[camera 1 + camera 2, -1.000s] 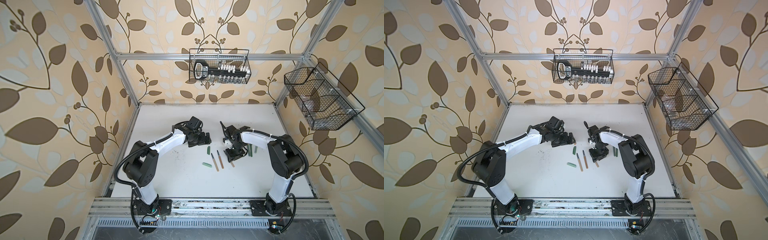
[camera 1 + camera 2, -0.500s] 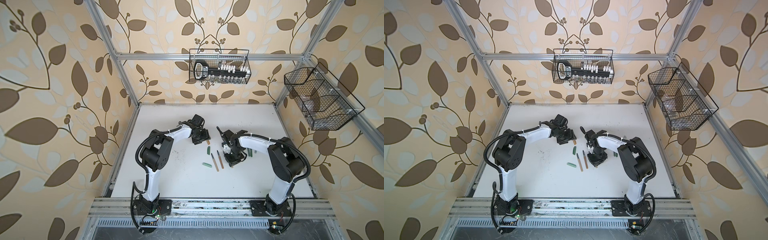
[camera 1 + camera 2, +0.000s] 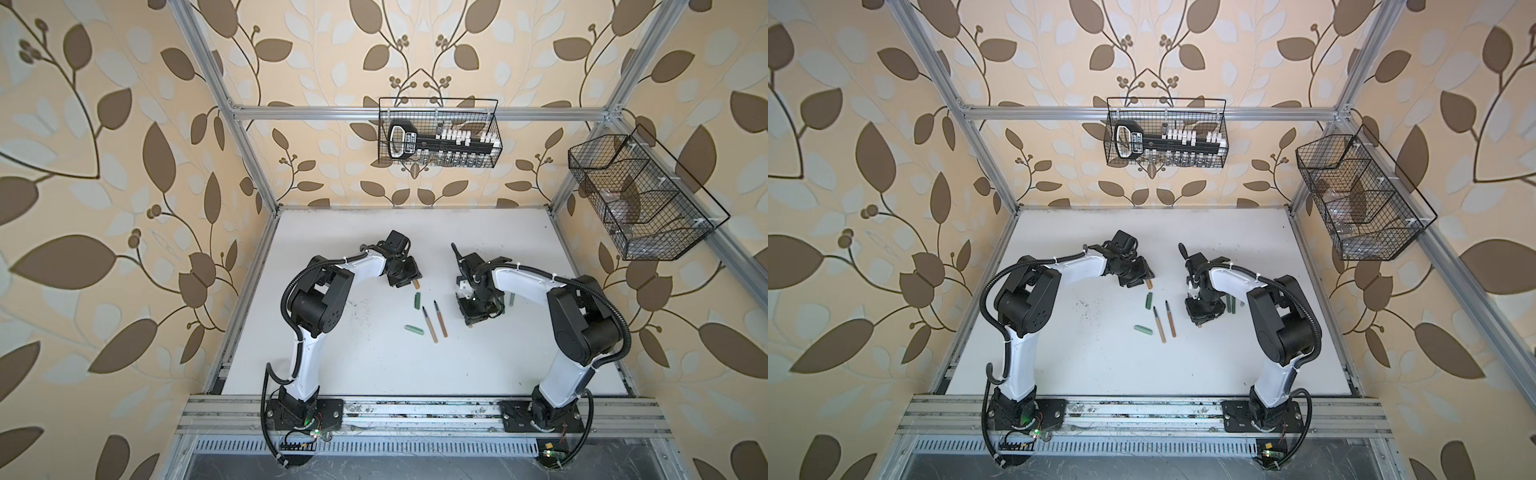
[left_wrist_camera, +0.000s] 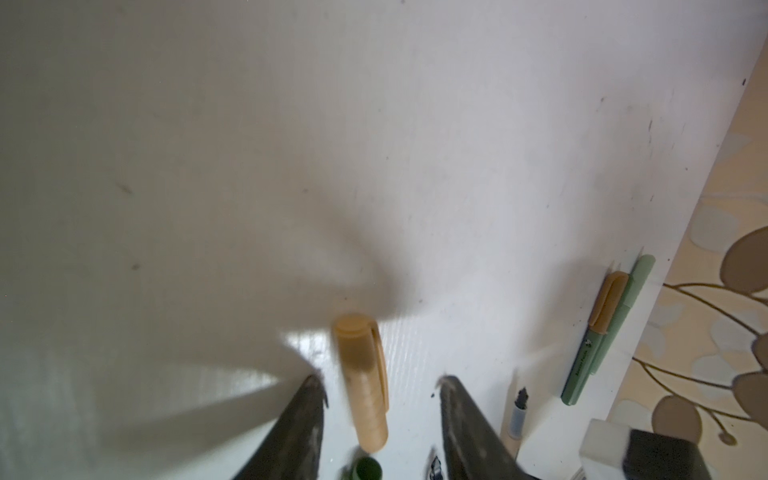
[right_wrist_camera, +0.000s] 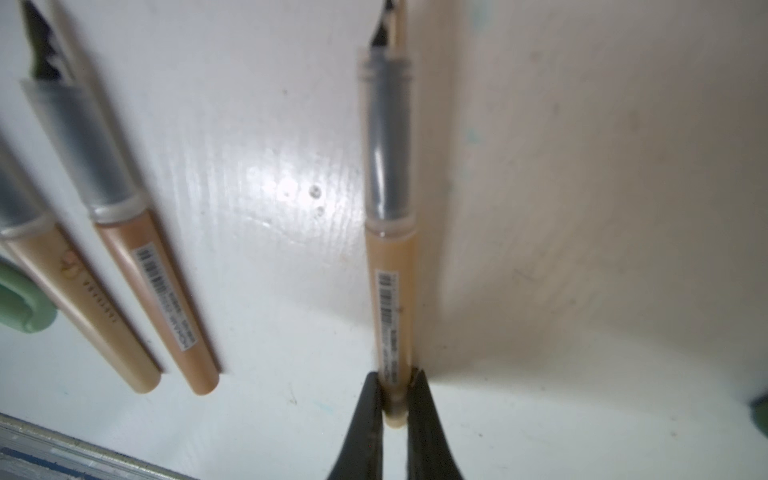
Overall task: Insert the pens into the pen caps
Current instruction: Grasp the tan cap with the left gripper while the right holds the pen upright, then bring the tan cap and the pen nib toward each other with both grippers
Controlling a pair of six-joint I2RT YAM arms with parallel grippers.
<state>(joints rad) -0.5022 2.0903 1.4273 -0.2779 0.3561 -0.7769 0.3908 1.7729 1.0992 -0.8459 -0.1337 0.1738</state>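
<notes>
Tan pen [image 5: 388, 270] now clenched in right end effector [image 5: 395, 376]; left end effector [image 4: 382, 382] narrows, released, around tan cap [image 4: 361, 374].

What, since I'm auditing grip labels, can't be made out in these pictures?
- Right wrist view: the tan pen clamped by the right gripper loses its tip at the frame edge.
- Left wrist view: the tan cap between the fingers of the open left gripper is blurred; a dark green cap is cut off by the edge.
- Both top views: the right arm covers part of the pale green pen; both grippers' fingertips sit hidden under their wrists.
</notes>
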